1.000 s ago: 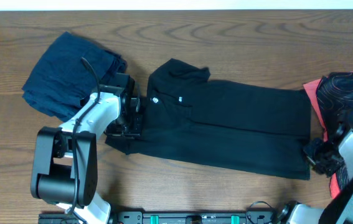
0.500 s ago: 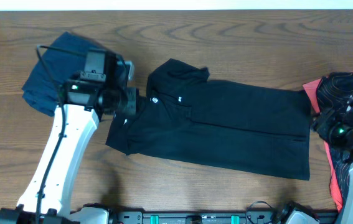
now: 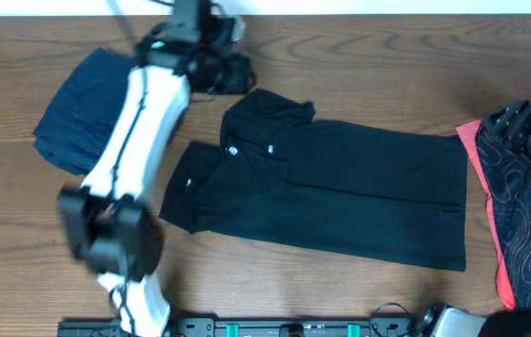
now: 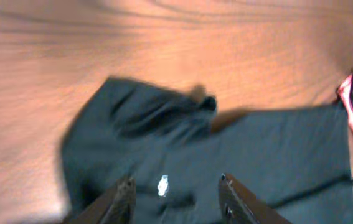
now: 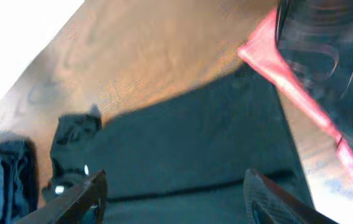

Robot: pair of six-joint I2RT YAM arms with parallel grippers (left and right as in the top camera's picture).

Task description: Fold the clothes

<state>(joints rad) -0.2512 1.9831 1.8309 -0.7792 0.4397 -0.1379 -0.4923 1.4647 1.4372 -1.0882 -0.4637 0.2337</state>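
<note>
The black shirt [image 3: 359, 197] lies flat in the middle of the table [image 3: 387, 56], its long axis running left to right. The left gripper [image 4: 175, 182] hovers nearest the collar end, jaws apart and empty. The right gripper [image 5: 175, 180] (also spread, holding nothing) hangs by the hem end. There are three garments: this shirt, one navy garment [image 3: 78, 112] and one patterned garment [image 3: 523, 225].

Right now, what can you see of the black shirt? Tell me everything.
The black shirt is soft, matte cloth and lies flat across the table, with its rumpled collar to the left and its hem to the right. Small white logos sit on the chest. One short sleeve spreads out toward the near left, and a long crease runs along the body. Its far hem corner reaches the patterned garment. The left gripper and right gripper are open and clear of it.
</note>
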